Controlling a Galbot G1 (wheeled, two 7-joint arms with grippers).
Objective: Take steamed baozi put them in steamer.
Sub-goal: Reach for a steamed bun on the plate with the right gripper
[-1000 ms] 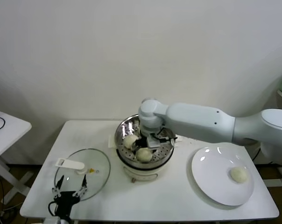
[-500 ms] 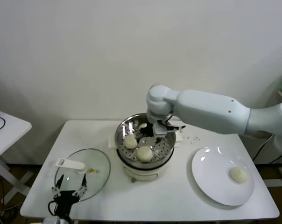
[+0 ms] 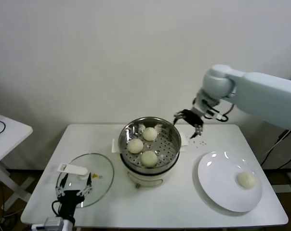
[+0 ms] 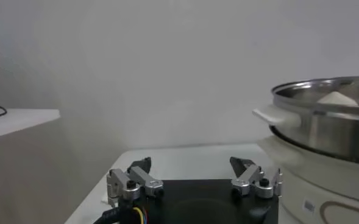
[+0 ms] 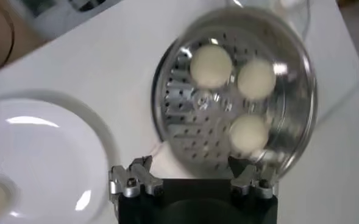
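The steel steamer [image 3: 172,144] stands at the table's middle on its cream base. Three off-white baozi lie on its perforated tray: one at the back [image 3: 150,134], one left [image 3: 135,145], one front [image 3: 149,158]. They also show in the right wrist view [image 5: 211,65]. A fourth baozi [image 3: 246,180] lies on the white plate [image 3: 218,180] at the right. My right gripper [image 3: 188,122] is open and empty, raised just right of the steamer's rim. My left gripper [image 3: 73,186] is open and empty, low at the table's front left, over the glass lid.
A round glass lid [image 3: 99,168] with a white handle [image 3: 72,169] lies flat at the front left. The steamer's side [image 4: 325,131] rises close beside my left gripper [image 4: 191,167]. A white side table [image 3: 3,130] stands at the far left.
My right gripper has lifted out of the steamer and swung up and to the right, empty. A third baozi now lies at the back of the tray. The left arm has barely moved.
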